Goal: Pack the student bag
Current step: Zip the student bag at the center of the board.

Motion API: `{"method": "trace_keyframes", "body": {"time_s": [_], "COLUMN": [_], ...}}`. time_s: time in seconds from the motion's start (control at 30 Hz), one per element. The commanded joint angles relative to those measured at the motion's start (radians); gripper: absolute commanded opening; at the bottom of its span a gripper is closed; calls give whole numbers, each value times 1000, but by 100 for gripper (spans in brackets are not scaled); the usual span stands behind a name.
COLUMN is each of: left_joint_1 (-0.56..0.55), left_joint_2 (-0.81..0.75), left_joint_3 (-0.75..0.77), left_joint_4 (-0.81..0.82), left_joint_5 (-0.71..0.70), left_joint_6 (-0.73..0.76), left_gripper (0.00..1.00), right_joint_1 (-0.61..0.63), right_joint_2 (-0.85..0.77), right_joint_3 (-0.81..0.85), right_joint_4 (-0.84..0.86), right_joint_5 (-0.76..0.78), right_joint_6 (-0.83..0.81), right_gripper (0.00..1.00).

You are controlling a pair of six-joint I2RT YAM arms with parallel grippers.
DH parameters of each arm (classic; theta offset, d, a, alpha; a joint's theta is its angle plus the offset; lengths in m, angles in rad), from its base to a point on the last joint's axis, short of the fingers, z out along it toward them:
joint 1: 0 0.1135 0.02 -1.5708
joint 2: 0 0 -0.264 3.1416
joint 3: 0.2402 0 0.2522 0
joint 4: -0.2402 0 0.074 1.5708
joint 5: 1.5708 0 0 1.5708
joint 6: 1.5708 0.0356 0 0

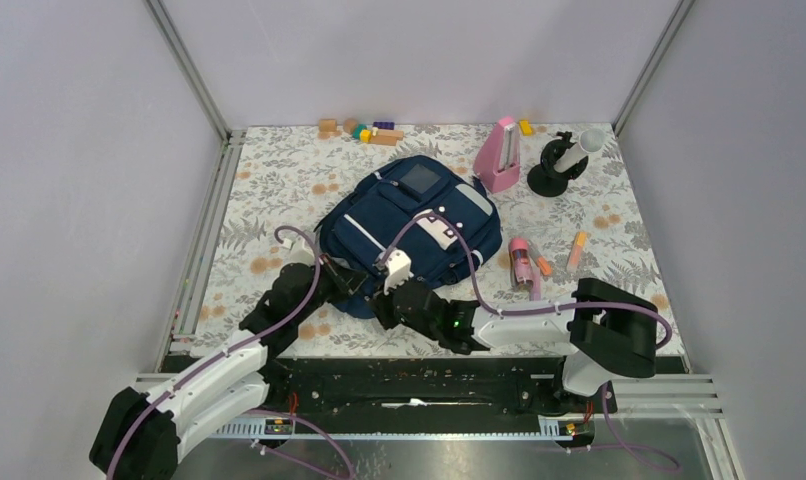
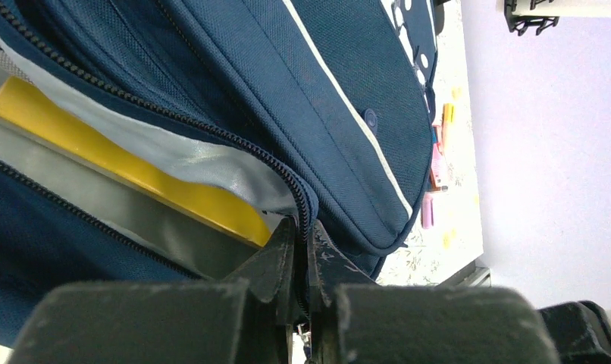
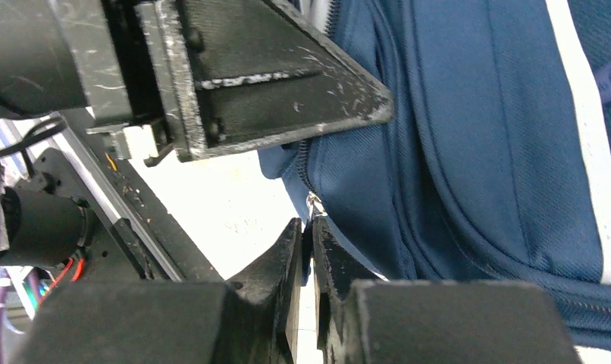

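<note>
The student bag (image 1: 419, 225), navy with thin white stripes, lies flat in the middle of the table. In the left wrist view its main compartment (image 2: 173, 163) is unzipped, showing grey lining and a flat yellow item (image 2: 136, 163) inside. My left gripper (image 2: 302, 227) is shut on the bag's zipper edge at the end of the opening; it sits at the bag's near-left corner (image 1: 344, 280). My right gripper (image 3: 308, 227) is shut on the metal zipper pull (image 3: 314, 205), just right of the left one (image 1: 394, 295). The left gripper's finger (image 3: 272, 83) crosses above it.
A pink stand (image 1: 499, 155) and a black base with a white tube (image 1: 561, 165) are at the back right. A pink tube (image 1: 521, 258) and orange pens (image 1: 577, 248) lie right of the bag. Coloured blocks (image 1: 364, 130) line the back edge.
</note>
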Motion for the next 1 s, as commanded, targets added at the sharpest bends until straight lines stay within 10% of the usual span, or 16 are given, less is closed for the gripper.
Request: {"method": "trace_keyframes", "body": {"time_s": [0.0, 0.43, 0.53, 0.77, 0.97], "left_joint_1": [-26, -37, -37, -37, -38], "left_joint_2": [-34, -59, -74, -107, -115], "left_joint_3": [-32, 23, 63, 155, 225], "left_joint_4": [34, -68, -154, -347, -533], "left_joint_5": [26, 9, -35, -157, -248], "left_joint_6": [-23, 60, 108, 218, 261], "left_gripper": [0, 0, 3, 76, 99], "right_joint_1": [43, 44, 44, 31, -123], "right_joint_2": [-2, 52, -6, -286, -452], "right_joint_3": [115, 180, 139, -47, -183], "right_joint_4": [177, 150, 105, -60, -160], "right_joint_5": [-29, -86, -77, -14, -54], "right_joint_6": [-170, -315, -318, -311, -289], "right_gripper": [0, 0, 27, 71, 82]}}
